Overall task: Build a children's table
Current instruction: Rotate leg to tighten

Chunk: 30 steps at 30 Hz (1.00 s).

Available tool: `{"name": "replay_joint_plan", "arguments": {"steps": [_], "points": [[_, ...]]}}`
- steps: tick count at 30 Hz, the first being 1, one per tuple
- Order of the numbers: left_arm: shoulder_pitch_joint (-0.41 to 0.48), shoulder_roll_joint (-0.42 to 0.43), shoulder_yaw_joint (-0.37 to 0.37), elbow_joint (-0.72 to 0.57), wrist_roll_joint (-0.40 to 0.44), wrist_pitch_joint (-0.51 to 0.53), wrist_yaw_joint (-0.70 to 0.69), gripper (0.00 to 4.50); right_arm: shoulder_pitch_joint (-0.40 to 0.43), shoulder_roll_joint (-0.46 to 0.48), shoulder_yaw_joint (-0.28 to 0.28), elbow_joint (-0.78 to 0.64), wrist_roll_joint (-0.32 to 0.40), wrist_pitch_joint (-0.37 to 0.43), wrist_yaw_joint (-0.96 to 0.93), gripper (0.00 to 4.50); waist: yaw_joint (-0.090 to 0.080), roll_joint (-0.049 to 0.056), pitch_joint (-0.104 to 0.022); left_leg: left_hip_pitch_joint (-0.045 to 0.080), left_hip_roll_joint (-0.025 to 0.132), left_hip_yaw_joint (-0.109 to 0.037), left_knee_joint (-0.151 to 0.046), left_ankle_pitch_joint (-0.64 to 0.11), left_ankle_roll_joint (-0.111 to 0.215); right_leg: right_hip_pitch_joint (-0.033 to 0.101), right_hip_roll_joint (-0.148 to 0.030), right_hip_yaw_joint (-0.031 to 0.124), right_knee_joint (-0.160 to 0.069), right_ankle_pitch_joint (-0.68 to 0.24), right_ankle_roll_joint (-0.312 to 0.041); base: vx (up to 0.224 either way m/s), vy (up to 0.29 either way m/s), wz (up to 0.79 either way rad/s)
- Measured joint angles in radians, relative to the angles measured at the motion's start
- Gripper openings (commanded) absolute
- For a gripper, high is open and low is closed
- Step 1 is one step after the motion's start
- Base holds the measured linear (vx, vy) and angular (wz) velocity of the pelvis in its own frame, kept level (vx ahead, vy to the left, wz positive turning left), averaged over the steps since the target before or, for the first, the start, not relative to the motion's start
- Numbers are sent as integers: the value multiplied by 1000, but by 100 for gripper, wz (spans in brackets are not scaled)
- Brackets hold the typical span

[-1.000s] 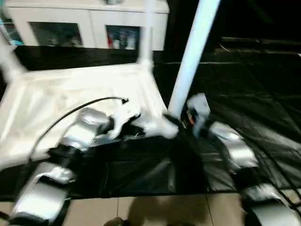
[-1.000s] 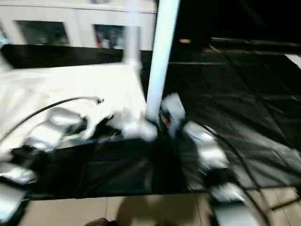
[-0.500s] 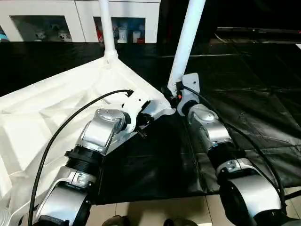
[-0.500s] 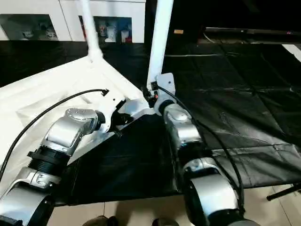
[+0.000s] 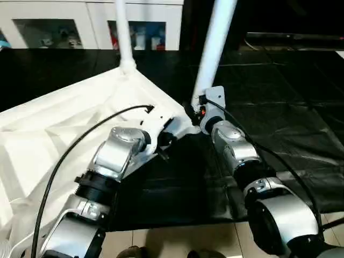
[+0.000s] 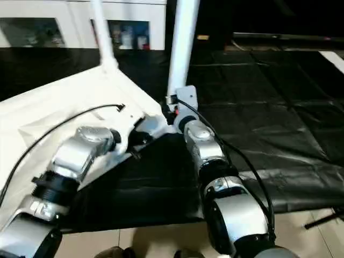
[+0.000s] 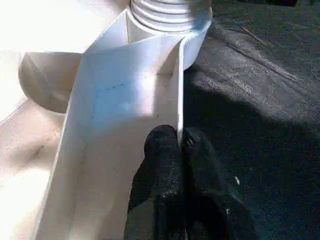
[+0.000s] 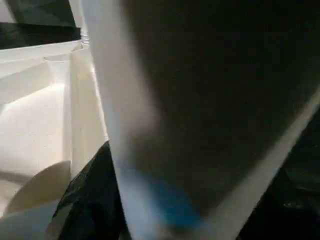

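Black sheet on work table under upturned children's table point(image 5: 64, 123), cabinet point(image 5: 64, 21) behind

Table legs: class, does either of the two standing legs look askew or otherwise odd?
Yes. The near leg, at the corner by the right end effector, leans to the right, while the far leg stands almost upright on the upturned tabletop.
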Motion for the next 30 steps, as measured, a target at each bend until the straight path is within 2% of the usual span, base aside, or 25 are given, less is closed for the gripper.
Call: {"name": "replay_joint_plan", "arguments": {"steps": [1,3,5,8,11,13,20,25,27,30], "points": [[0,1,-2,-1,-1,0,0,0,1,1,-2,7,1,0,-2,309,1,0,0,0,0,0,0,0,0,0,0,0,0,0,0,0,0,0],[0,2,-9,-7,-2,0,-1,0,11,4,-3,14,2,2,-3,346,5,0,0,0,0,0,0,0,0,0,0,0,1,0,0,0,0,0],[0,6,-11,-11,-3,-3,-7,0,12,3,-4,28,2,2,-3,346,8,0,0,0,0,0,0,0,0,-1,0,0,1,0,0,0,0,0],[4,16,-20,-17,-5,-13,-19,0,24,3,-8,42,3,5,6,380,11,2,1,-1,0,0,1,0,0,-2,0,0,2,0,0,0,0,0],[4,42,-40,-17,-5,-38,-37,0,36,-8,-8,32,2,-3,29,395,14,2,1,-1,0,0,2,0,0,-2,0,0,3,0,0,0,0,0],[4,51,-48,-10,-6,-55,-56,0,62,-17,-8,3,2,-7,52,429,17,2,1,-1,0,0,3,0,0,-2,0,0,4,0,0,0,0,0],[4,63,-57,17,-14,-96,-92,0,129,-40,3,-78,2,-8,97,448,32,3,2,-1,0,0,8,1,1,-2,-1,0,10,0,0,0,0,0],[2,79,-68,48,-17,-148,-111,0,235,-64,22,-210,6,-6,170,448,36,4,1,0,1,0,11,1,-2,-1,-1,0,14,0,0,0,0,0],[-7,84,-75,81,-19,-190,-122,0,308,-89,36,-310,14,5,239,448,41,4,1,1,1,0,11,1,-3,0,-1,0,14,0,1,0,0,0],[-20,95,-75,116,-18,-222,-130,0,367,-111,45,-364,36,16,310,448,39,6,1,1,1,0,11,2,-4,0,-1,0,14,2,2,0,0,0]]}}
